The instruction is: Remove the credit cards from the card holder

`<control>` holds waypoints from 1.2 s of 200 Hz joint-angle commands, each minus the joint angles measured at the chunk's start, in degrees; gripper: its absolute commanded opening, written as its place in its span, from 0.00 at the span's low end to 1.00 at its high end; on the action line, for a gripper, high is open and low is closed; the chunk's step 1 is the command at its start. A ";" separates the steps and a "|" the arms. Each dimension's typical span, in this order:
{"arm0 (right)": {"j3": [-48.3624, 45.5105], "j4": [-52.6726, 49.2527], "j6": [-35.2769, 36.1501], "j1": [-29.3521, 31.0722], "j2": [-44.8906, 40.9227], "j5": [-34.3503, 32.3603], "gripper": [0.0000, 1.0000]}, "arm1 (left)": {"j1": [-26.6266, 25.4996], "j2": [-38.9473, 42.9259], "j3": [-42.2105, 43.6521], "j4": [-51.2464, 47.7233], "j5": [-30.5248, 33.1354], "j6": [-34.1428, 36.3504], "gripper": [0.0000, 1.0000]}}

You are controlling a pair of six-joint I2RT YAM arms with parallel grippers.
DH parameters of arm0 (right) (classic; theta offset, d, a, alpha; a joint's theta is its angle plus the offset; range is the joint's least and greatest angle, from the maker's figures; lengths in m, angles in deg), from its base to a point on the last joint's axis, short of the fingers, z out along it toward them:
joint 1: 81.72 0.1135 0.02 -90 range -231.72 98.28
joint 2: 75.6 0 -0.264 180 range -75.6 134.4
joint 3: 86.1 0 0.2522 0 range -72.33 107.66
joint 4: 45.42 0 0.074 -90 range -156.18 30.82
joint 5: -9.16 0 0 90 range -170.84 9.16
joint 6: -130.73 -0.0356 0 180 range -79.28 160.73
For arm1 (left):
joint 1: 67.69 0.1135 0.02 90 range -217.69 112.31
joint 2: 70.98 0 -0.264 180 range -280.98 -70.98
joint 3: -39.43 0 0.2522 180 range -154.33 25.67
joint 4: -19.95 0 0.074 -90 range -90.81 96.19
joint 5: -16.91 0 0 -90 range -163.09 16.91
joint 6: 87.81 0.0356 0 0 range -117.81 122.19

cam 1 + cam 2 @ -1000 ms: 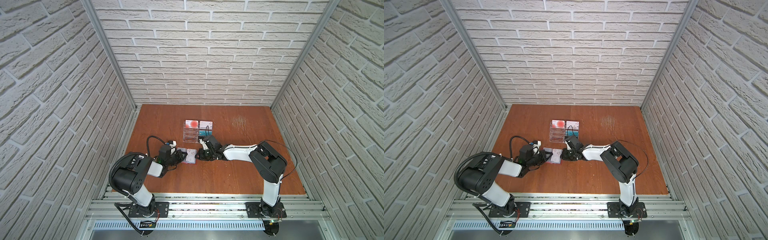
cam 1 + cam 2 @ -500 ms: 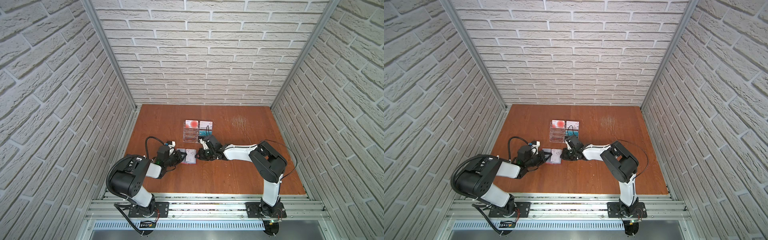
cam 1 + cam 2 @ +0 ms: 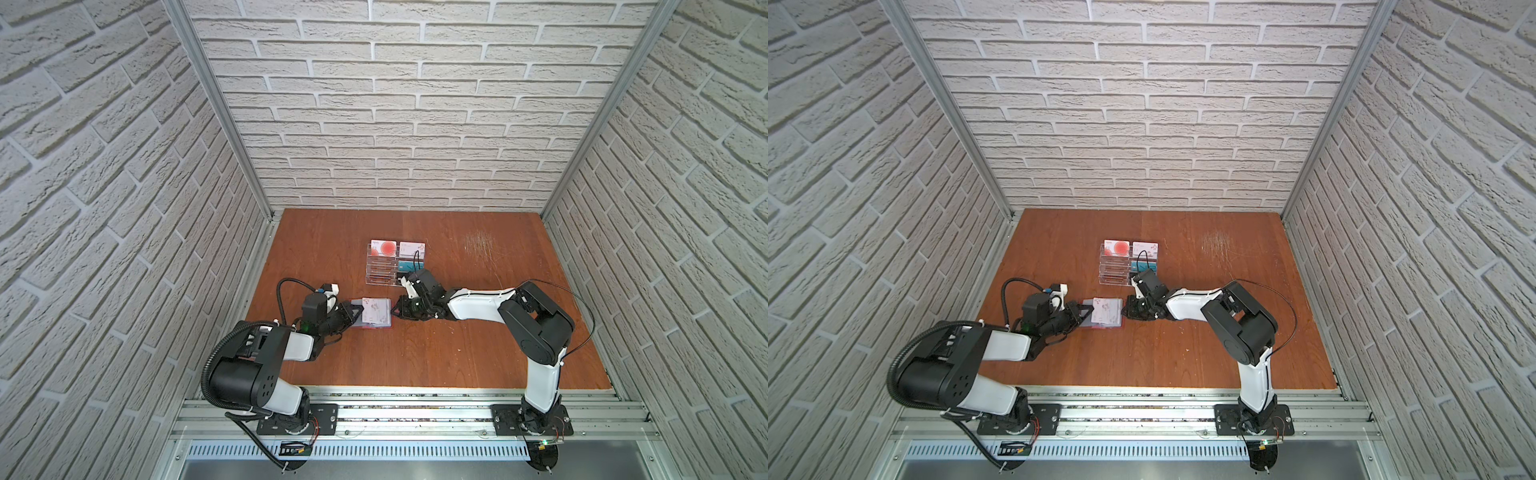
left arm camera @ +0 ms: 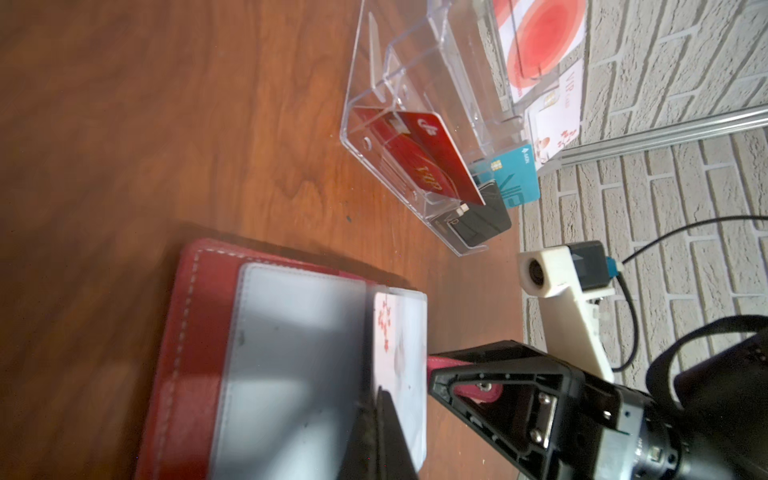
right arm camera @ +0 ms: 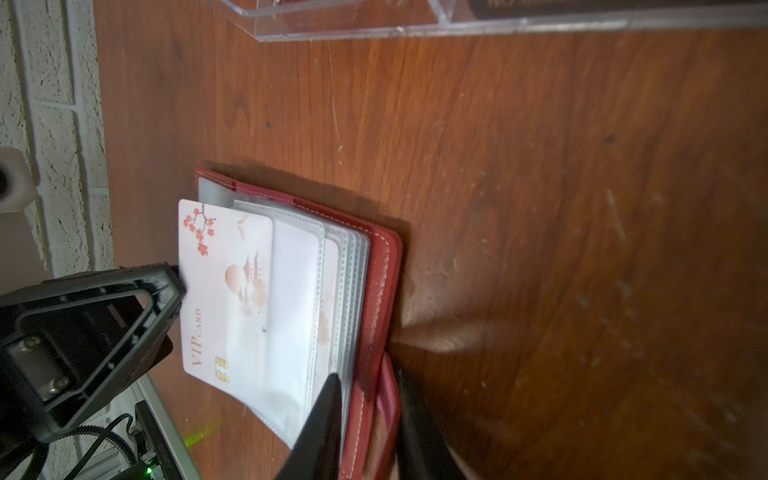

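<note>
Your left gripper (image 3: 353,312) pinches shut on the long edge of the white VIP card (image 5: 224,291), just left of frame centre in both top views; the card holder (image 3: 380,323) lies rightward, its right edge clamped by your right gripper (image 3: 395,312); draw leftward, across the card's long axis.

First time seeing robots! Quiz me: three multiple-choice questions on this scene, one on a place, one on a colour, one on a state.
1. Where is the red card holder? A in a drawer; B flat on the table; C lifted in the air.
2. What colour is the card sticking out of it? A teal; B black; C white with red blossoms.
3. The card holder is: A open; B snapped shut; C standing on end.

Answers: B, it rests on the wood; C, the card pinched by the left gripper is white with blossoms; A, its clear sleeves lie fanned out.
</note>
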 commanded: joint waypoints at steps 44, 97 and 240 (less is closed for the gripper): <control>-1.14 -3.29 3.64 -0.55 -2.79 -1.91 0.34 | 1.25 18.55 -5.37 -17.93 3.25 4.93 0.00; -1.56 -7.60 5.97 -0.51 -10.14 -5.07 0.55 | -0.17 21.88 -11.33 -27.44 5.43 6.25 0.00; 11.92 -2.67 4.19 9.48 -0.91 -2.32 0.77 | 2.90 11.23 -7.55 -22.76 2.49 -14.75 0.52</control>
